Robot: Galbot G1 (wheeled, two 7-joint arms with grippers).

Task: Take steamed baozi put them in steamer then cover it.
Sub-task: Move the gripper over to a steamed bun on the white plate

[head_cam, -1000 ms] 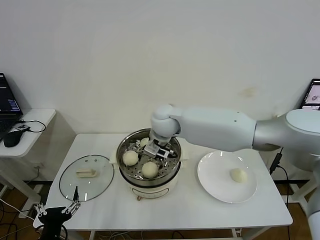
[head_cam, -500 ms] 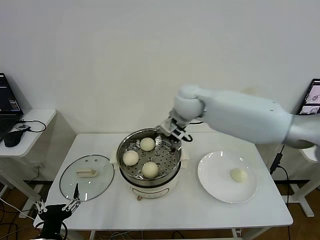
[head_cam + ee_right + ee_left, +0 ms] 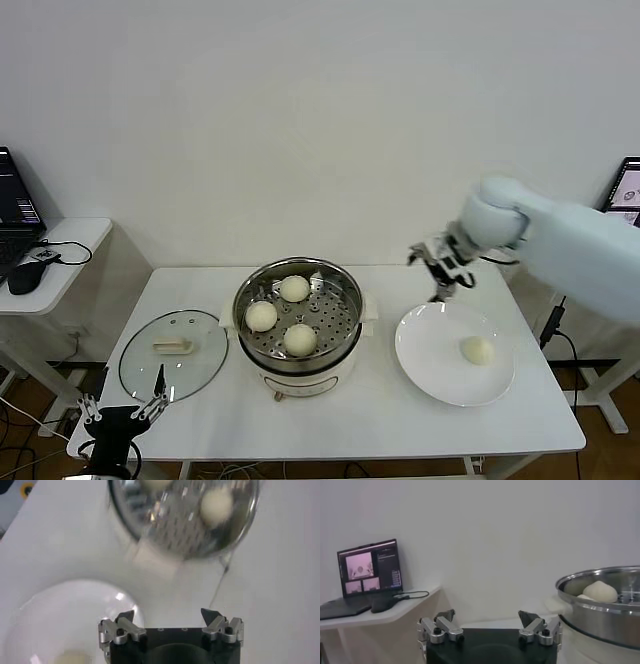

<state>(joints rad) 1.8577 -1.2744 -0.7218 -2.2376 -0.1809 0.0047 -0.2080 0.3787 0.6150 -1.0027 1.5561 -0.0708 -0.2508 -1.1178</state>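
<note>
Right tool (image 3: 441, 270): fingers apart, empty, above the surface (image 3: 350, 410) between steamer (image 3: 297, 318) and plate (image 3: 455, 353).
Left tool (image 3: 120, 420): apart, empty, raised beside the surface's left edge.
Baozi: three (image 3: 300, 339) in steamer, one (image 3: 478, 350) on plate.
Cover (image 3: 173, 354): flat on surface, left of steamer.
</note>
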